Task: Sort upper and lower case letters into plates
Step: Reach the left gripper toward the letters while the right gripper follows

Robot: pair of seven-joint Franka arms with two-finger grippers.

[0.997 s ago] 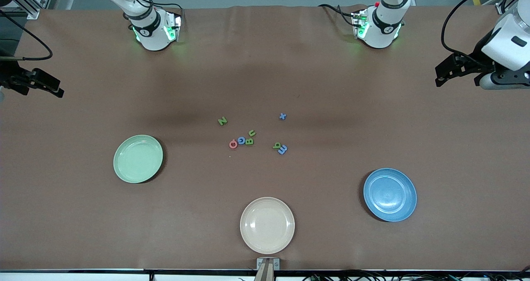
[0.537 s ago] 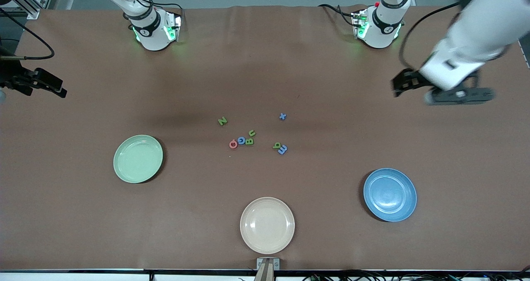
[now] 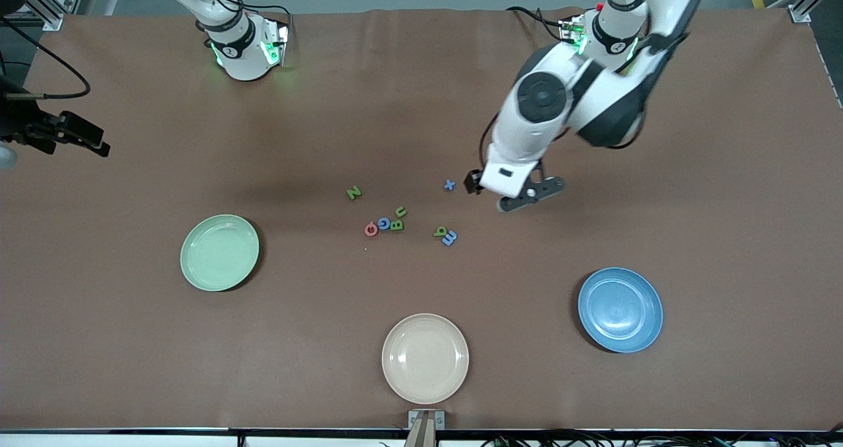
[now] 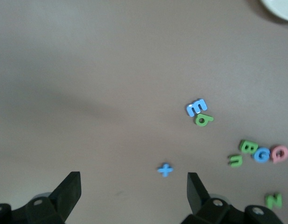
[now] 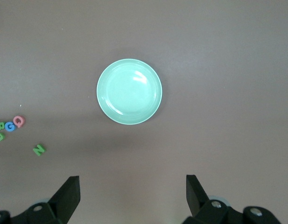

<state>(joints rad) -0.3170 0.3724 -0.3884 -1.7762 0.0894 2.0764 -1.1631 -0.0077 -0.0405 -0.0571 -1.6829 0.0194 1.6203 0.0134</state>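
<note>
The mint green plate (image 3: pixel 219 252) toward the right arm's end, the blue plate (image 3: pixel 620 309) toward the left arm's end and the beige plate (image 3: pixel 425 358) nearest the front camera hold nothing. All the toy letters (image 3: pixel 384 223) lie loose on the brown table (image 3: pixel 132 341) between the plates and the arm bases, the blue x (image 3: pixel 449 184) a little apart from the others. The left gripper (image 3: pixel 475 185) hangs wide open and holding nothing just beside the x, while the right gripper (image 3: pixel 85 137) waits, likewise open and holding nothing, over the table's edge at its own end, with bare table around every plate.
</note>
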